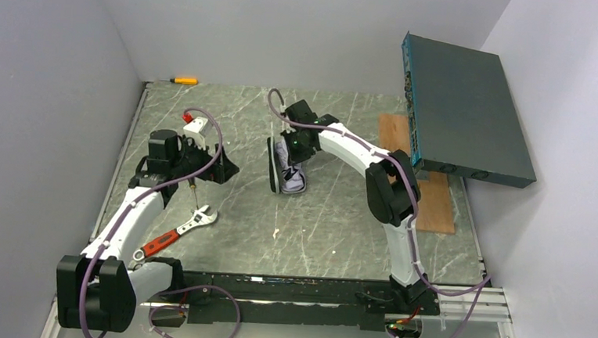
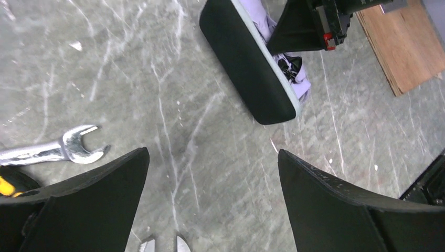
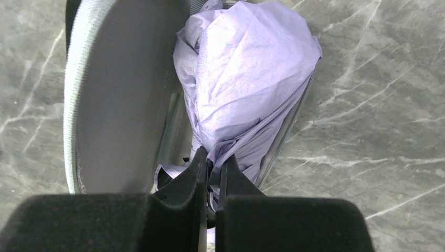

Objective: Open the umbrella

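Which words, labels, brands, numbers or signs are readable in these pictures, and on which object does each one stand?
No text can be read in any of the three views.
The dark teal box: small marks on its narrow side, too small to read.
The open-end wrench: no legible stamp.
The umbrella: plain fabric, no print visible.

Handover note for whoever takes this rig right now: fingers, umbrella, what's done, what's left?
Left gripper: open and empty, over bare table, wrench to one side, umbrella ahead of it.
Right gripper: shut, fingers pinching the umbrella's pale fabric.
Umbrella: lying mid-table as a folded bundle, canopy not spread.
Done: right grip on the fabric.
Left: opening it; the left arm probably needs to take hold too.
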